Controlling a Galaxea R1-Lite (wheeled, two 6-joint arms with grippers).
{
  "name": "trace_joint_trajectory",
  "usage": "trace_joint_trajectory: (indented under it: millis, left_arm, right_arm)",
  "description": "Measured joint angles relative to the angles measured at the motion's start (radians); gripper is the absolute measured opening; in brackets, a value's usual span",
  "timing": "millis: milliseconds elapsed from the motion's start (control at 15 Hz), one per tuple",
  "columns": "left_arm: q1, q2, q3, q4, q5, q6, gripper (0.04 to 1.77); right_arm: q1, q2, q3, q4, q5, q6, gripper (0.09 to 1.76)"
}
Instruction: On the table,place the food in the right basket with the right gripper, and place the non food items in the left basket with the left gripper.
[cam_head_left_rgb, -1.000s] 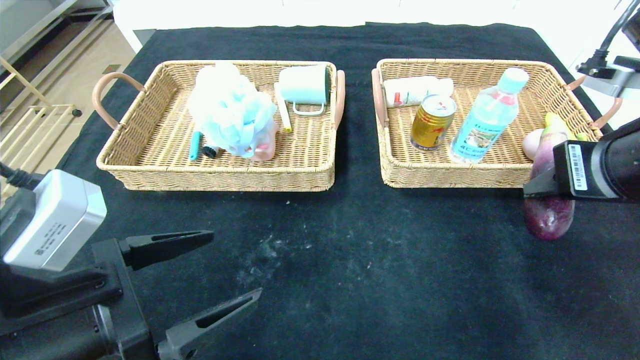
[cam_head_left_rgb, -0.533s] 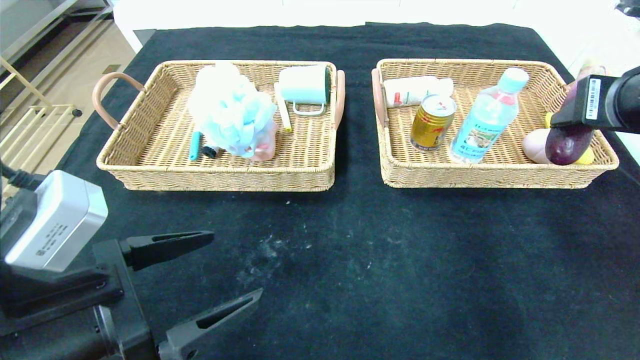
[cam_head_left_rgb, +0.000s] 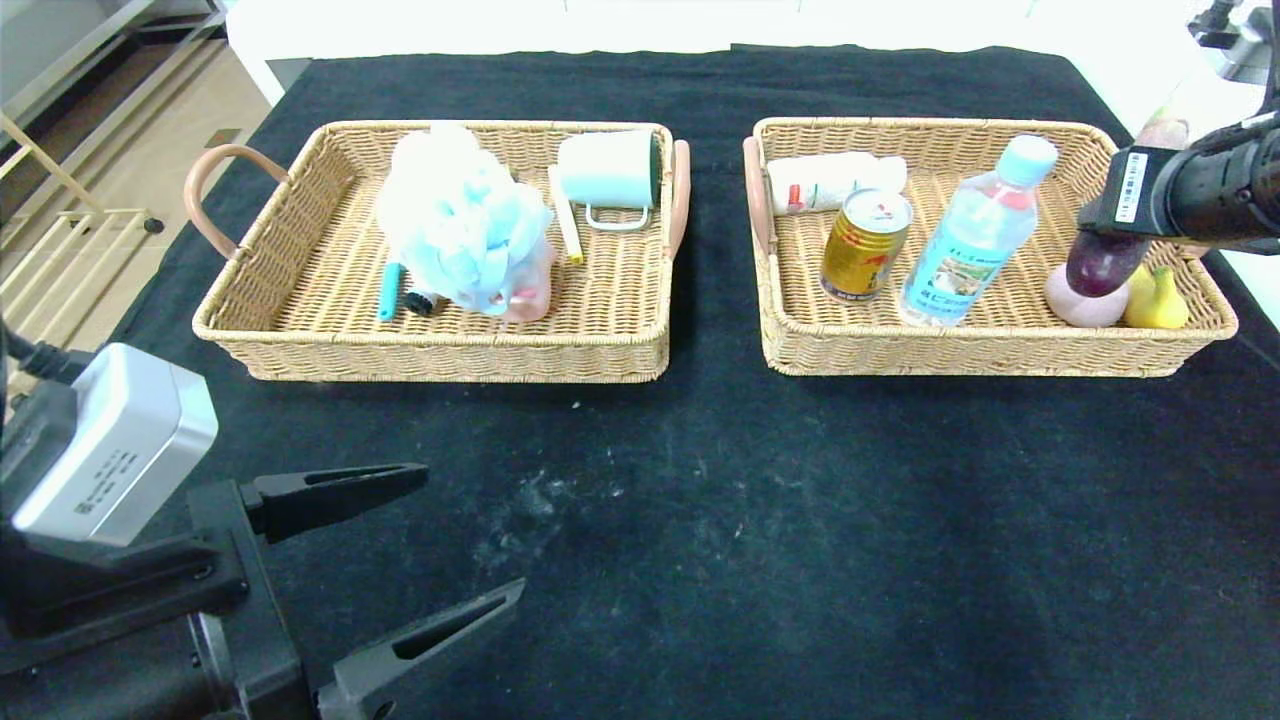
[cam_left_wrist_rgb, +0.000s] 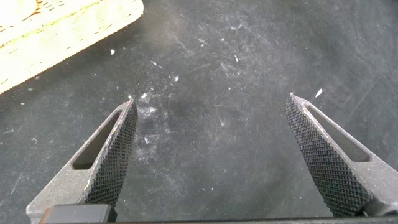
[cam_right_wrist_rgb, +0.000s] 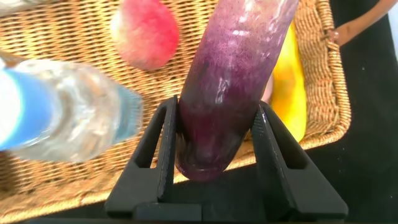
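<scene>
My right gripper (cam_head_left_rgb: 1105, 245) is shut on a purple eggplant (cam_head_left_rgb: 1100, 265) and holds it above the right end of the right basket (cam_head_left_rgb: 980, 355); the wrist view shows its fingers (cam_right_wrist_rgb: 166, 149) clamped on the eggplant (cam_right_wrist_rgb: 230, 81). Below it lie a peach (cam_head_left_rgb: 1075, 305) and a yellow banana (cam_head_left_rgb: 1158, 300). The basket also holds a water bottle (cam_head_left_rgb: 975, 235), a gold can (cam_head_left_rgb: 865, 245) and a white tube (cam_head_left_rgb: 835, 180). My left gripper (cam_head_left_rgb: 470, 535) is open and empty over the near left of the table, its fingers (cam_left_wrist_rgb: 112, 149) wide apart.
The left basket (cam_head_left_rgb: 440, 355) holds a blue bath pouf (cam_head_left_rgb: 460, 220), a mint mug (cam_head_left_rgb: 610, 170), a teal brush (cam_head_left_rgb: 390, 290) and a white stick. A black cloth (cam_head_left_rgb: 700, 500) covers the table. A metal rack stands on the floor far left.
My right gripper has carried the eggplant from beside the near right corner of the right basket up and over its rim, farther in above the peach. The left arm has not moved.
</scene>
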Motion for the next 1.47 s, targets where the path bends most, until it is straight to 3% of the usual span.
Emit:
trace_joint_trajectory:
  millis: [67, 400, 800, 1267, 1467]
  left_arm:
    - [0.000, 0.000, 0.000, 0.000, 0.000, 0.000, 1.72]
    - [-0.005, 0.003, 0.003, 0.001, 0.000, 0.007, 1.72]
    - [-0.008, 0.005, 0.006, 0.001, 0.000, 0.011, 1.72]
    - [-0.005, 0.017, -0.002, -0.001, 0.022, 0.041, 1.72]
    - [-0.004, 0.003, -0.018, -0.016, 0.092, 0.043, 1.72]
  right_arm:
    - [-0.003, 0.003, 0.000, -0.002, 0.000, 0.001, 0.82]
    - [-0.013, 0.004, 0.000, -0.021, 0.001, 0.004, 1.25]
    - [-0.012, -0.039, 0.038, -0.018, 0.003, 0.002, 1.49]
    - [0.001, -0.261, 0.269, -0.019, 0.032, -0.056, 1.62]
    - [-0.004, -0.411, 0.391, -0.015, 0.122, -0.130, 1.65]
